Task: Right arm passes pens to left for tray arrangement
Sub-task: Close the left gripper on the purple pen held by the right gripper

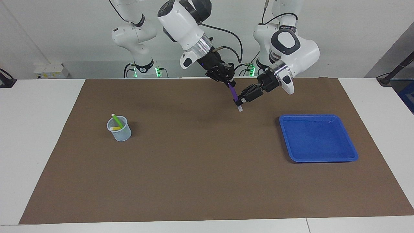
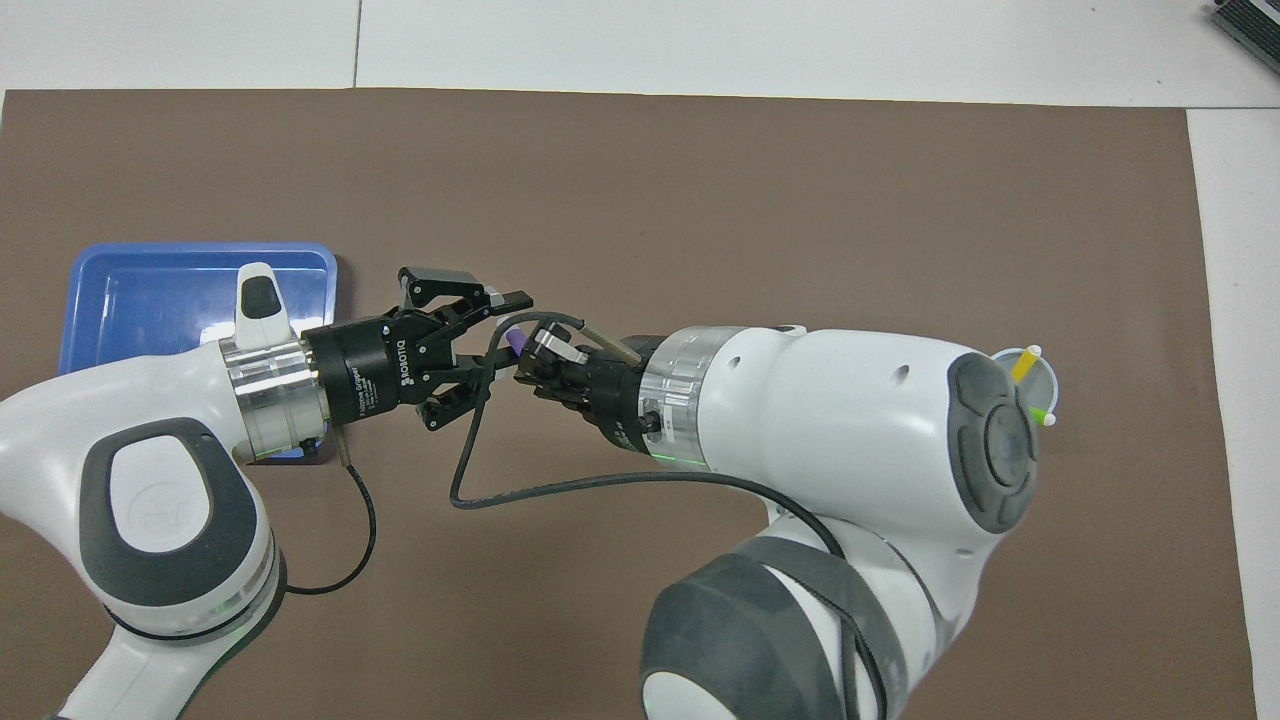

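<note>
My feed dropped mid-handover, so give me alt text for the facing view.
The right gripper holds the purple pen over the mat while the left gripper reaches its lower end. The blue tray is empty; the green pen and yellow pen sit in the cup.

Looks like a robotics lab from my end: two white arms (image 1: 181, 22) bolted at a white table (image 1: 38, 129), brown mat (image 1: 194, 168), bare wall, loose cabling.

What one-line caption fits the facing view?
Right gripper holds the purple pen upright over the mat while left gripper closes around its lower end.
</note>
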`<state>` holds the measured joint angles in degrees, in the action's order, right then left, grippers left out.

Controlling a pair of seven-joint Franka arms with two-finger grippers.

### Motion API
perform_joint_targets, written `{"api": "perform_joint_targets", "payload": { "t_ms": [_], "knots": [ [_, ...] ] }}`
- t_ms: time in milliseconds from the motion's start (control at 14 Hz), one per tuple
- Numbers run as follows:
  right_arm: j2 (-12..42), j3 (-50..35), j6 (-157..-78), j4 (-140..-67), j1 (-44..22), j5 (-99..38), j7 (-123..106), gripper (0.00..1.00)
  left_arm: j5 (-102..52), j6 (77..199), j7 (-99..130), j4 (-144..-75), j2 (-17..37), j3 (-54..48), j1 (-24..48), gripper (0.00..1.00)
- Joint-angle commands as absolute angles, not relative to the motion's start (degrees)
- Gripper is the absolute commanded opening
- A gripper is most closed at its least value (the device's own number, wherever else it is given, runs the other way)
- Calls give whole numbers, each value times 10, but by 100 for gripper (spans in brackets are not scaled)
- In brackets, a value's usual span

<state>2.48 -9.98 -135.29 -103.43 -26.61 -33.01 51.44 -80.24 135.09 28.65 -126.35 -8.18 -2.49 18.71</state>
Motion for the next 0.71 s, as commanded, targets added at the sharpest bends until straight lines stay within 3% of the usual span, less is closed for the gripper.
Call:
{"api": "perform_joint_targets", "payload": {
  "t_ms": [0,142,285,356,499,641],
  "knots": [
    [20,-103,-1356,-1042,-265,-348,511,0,-806,1332,294,-1267,-94,-18,186,44],
    [21,-103,-1356,-1042,-265,-348,511,0,-804,1321,295,-1267,-94,-17,184,42],
    [21,-103,-1356,-1042,-265,-348,511,0,-788,1317,295,-1267,-94,-17,181,31],
    [21,-103,-1356,-1042,-265,-348,511,0,-786,1313,296,-1267,-95,-17,180,25],
    [21,-103,-1356,-1042,-265,-348,511,0,-784,1312,296,-1267,-98,-16,180,1],
    [21,-103,-1356,-1042,-265,-348,511,0,-784,1310,299,-1267,-99,-16,180,0]
  ]
}}
